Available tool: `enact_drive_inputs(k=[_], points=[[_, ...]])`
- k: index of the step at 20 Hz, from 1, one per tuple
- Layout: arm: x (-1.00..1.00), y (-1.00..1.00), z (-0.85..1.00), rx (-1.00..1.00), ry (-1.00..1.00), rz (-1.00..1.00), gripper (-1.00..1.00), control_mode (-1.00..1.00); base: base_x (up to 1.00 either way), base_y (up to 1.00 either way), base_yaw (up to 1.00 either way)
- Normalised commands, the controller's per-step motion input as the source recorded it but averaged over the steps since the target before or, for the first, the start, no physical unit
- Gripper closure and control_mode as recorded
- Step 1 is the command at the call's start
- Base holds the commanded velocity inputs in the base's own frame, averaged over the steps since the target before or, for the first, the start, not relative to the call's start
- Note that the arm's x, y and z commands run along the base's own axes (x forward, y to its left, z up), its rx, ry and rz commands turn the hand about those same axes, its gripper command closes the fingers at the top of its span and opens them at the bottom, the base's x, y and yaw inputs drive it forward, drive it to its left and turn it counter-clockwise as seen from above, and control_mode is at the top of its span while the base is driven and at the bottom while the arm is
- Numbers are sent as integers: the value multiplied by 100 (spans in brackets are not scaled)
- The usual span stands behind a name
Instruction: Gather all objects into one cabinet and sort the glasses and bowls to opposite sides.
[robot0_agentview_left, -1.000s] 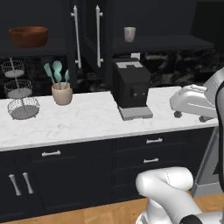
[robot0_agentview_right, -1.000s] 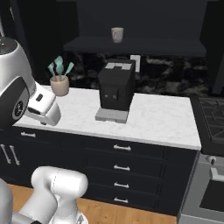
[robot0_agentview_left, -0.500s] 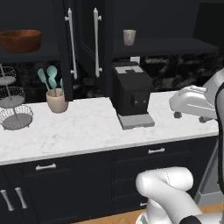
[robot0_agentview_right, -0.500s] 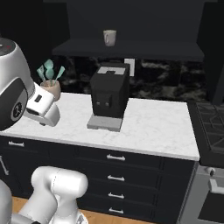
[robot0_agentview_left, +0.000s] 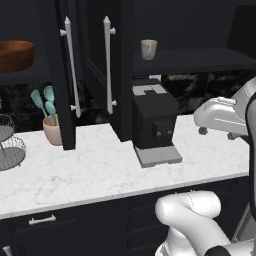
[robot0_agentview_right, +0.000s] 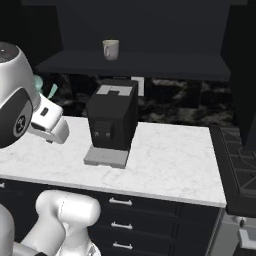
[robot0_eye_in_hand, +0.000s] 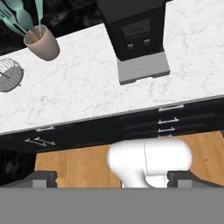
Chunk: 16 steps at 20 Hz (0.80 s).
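One pale grey-beige mug (robot0_agentview_left: 148, 49) (robot0_agentview_right: 111, 49) stands on a dark open shelf above the coffee machine. The reddish-brown wooden bowl (robot0_agentview_left: 15, 54) sits on a shelf at the far left, cut by the frame edge. Between them, the black cabinet door (robot0_agentview_left: 92, 75) carries long white bar handles. My gripper (robot0_eye_in_hand: 114, 178) is open, its dark fingertips (robot0_eye_in_hand: 41, 177) far apart with nothing between them. It hovers in front of the counter, facing down at the counter front and floor. The other mugs are out of view.
A black coffee machine (robot0_agentview_left: 154, 125) (robot0_agentview_right: 111, 122) (robot0_eye_in_hand: 138, 30) stands mid-counter on white marble (robot0_agentview_left: 90, 170). A beige pot of teal utensils (robot0_agentview_left: 52, 130) (robot0_eye_in_hand: 41, 41) and a wire basket (robot0_agentview_left: 7, 150) stand to its left. A stove (robot0_agentview_right: 240, 165) adjoins the counter's right end. Drawers (robot0_eye_in_hand: 168, 118) run below.
The base has driven closer to the counter, so everything looms larger and the bowl has slid toward the left edge. The arm keeps its pose.
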Motion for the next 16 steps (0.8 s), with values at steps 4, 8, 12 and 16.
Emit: enact_drive_inputs(k=[4,8,12,16], points=[[0,0,0,0,0,0,-100,100,30,-11,-2],[0,0,0,0,0,0,-100,100,4,0,0],[0,0,0,0,0,0,-100,-100,1,0,0],[4,0,-4,0,0,0,-100,-100,0,0,0]])
